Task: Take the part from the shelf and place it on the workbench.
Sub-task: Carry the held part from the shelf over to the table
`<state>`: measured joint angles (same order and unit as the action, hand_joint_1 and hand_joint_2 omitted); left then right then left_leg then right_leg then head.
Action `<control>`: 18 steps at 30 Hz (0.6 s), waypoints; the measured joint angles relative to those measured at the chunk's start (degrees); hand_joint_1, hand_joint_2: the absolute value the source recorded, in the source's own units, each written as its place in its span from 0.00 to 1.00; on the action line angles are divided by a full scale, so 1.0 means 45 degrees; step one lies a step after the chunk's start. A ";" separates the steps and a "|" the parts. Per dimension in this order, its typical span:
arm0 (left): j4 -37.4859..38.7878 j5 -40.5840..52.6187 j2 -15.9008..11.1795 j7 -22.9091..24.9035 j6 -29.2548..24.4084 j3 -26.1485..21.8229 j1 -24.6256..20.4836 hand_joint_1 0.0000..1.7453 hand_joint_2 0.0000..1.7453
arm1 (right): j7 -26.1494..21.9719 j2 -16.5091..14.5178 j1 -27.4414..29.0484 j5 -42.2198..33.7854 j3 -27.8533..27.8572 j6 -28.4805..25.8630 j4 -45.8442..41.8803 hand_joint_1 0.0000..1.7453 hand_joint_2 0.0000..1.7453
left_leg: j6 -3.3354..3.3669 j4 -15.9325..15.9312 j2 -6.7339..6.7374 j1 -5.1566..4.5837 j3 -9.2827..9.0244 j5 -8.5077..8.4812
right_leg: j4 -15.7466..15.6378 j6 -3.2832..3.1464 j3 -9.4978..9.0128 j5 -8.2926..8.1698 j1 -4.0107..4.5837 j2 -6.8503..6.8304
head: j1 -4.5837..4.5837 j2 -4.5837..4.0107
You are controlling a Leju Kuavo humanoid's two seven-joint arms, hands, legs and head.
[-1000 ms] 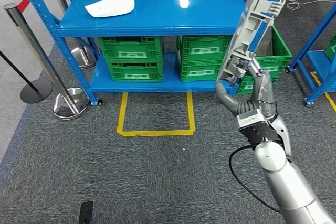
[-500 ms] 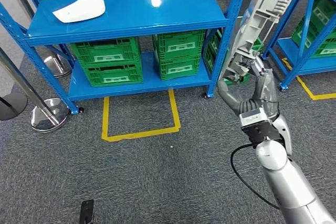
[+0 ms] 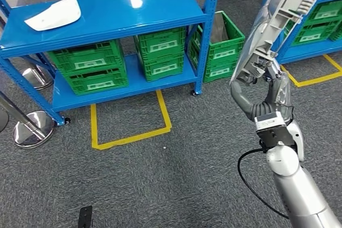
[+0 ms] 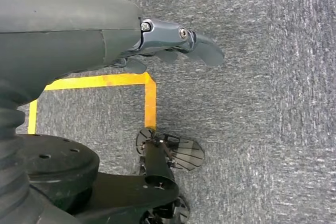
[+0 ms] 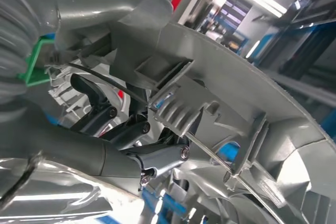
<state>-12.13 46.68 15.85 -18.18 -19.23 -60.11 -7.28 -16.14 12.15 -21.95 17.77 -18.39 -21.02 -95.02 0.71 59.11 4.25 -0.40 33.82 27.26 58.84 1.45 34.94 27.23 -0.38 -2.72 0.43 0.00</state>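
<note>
The part is a long grey moulded plastic panel (image 3: 282, 17) with ribs. My right hand (image 3: 264, 92) grips its lower end and holds it upright and tilted, high on the right of the head view. From the right wrist the panel (image 5: 222, 108) looms close, with my dark fingers (image 5: 130, 132) wrapped into its ribbing. My left hand (image 4: 174, 43) hangs over the grey carpet, fingers apart and holding nothing. A white curved piece (image 3: 53, 14) lies on the top board of the blue shelf (image 3: 121, 12).
Green crates (image 3: 91, 68) fill the lower shelf, and two more (image 3: 219, 46) stand on the floor beside the upright. A yellow taped square (image 3: 129, 124) marks the carpet. A second blue rack (image 3: 318, 36) stands at right. Chrome stanchion bases (image 3: 30, 129) sit at left.
The whole scene has slid left and tilted, so the camera has turned to the right. My right hand keeps the same hold on the panel.
</note>
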 joint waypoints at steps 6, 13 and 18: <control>0.0000 -0.0666 -0.0306 0.0003 -0.0159 -0.0414 -0.0014 0.00 1.00 | -0.0086 -0.0005 0.0061 -0.0076 0.0210 0.0055 -0.0046 1.00 1.00 | -0.0286 0.2934 -0.0784 0.0103 0.1134 0.1641 | -0.0054 -0.0293 0.0008 -0.0120 -0.0071 0.0696 | 0.0025 0.0000; -0.0004 -0.1149 -0.0766 0.0278 0.0001 -0.0850 -0.0240 0.00 1.00 | -0.0177 -0.0091 -0.0064 -0.0104 0.0243 0.0277 -0.0003 1.00 1.00 | 0.0185 0.0318 -0.1695 0.0064 0.0152 -0.0224 | -0.0017 -0.0196 0.0089 -0.0187 -0.0069 0.1586 | 0.0022 0.0000; -0.0006 0.2190 -0.1158 -0.0157 0.1273 0.0385 -0.0051 0.00 1.00 | -0.0398 -0.0100 -0.0027 -0.0266 0.0424 0.0282 0.0021 1.00 1.00 | 0.0287 -0.0343 -0.1282 0.0162 -0.0070 -0.0245 | 0.0448 0.0161 0.0588 0.0071 -0.0083 0.1389 | -0.0009 0.0000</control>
<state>-12.16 56.53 10.64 -18.89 -13.51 -58.37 -7.51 -17.93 11.70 -22.07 16.58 -16.49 -19.75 -94.93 2.00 57.56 -1.52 0.33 33.50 26.16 60.86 2.17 37.59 27.55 -0.75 3.53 0.38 0.00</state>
